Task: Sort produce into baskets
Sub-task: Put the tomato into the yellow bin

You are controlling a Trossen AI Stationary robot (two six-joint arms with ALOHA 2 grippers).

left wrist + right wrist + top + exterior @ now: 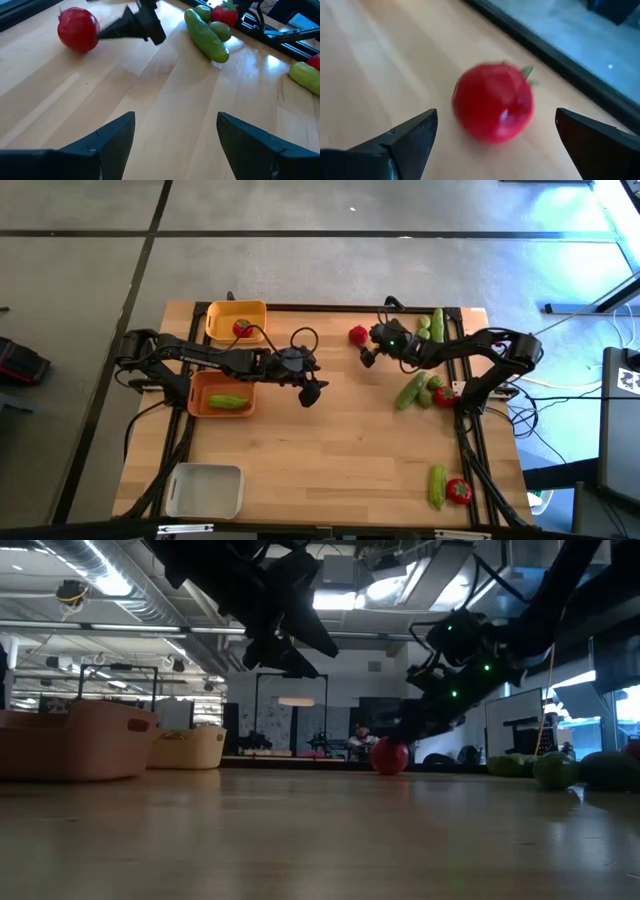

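Right gripper (495, 145): jaws spread wide, holding nothing; hovers low over the table's far half.
Target tomato (493, 101): lies on the bare wood just ahead of the right gripper, centred between its fingers, not touched.
Step in hand: approach to pick the tomato, judged from the alignment.
Next move: advance until the fingers flank the tomato, close, then carry it to the yellow basket (222, 311), which already holds one tomato.
Left gripper (312, 392): jaws apart, empty, waiting mid-table beside the orange basket (200, 385) holding a cucumber (228, 401).
Beyond the right gripper: more cucumbers and limes (420, 388) unsorted.
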